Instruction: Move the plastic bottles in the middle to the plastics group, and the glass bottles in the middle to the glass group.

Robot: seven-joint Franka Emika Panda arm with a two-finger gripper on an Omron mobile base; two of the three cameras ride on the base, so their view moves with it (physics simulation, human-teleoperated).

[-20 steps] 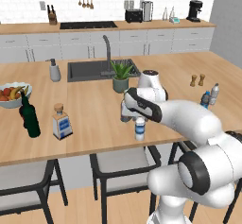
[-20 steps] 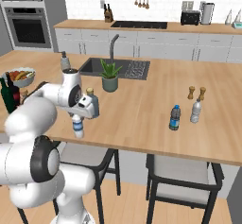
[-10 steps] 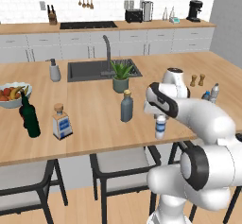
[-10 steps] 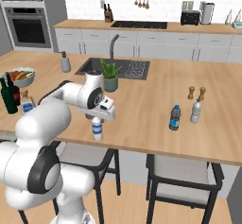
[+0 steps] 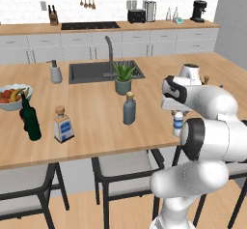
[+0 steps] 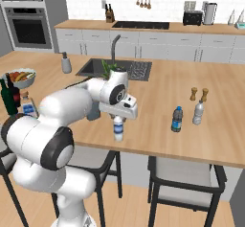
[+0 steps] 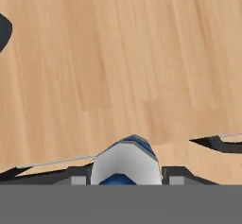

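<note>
The gripper (image 6: 118, 118) grips the small white bottle (image 6: 118, 129) by its top; the bottle hangs upright, cap up, base toward the wooden counter (image 6: 158, 96).

The gripper (image 6: 118, 118) holds the small white plastic bottle (image 6: 118, 128) by its top, upright over the wooden counter (image 6: 158, 92) near its front edge. To the right of that bottle stand 2 slim bottles, a blue bottle (image 6: 177, 119) and a pale clear bottle (image 6: 198, 112), with 2 brown shakers (image 6: 199, 94) just behind them.
</note>
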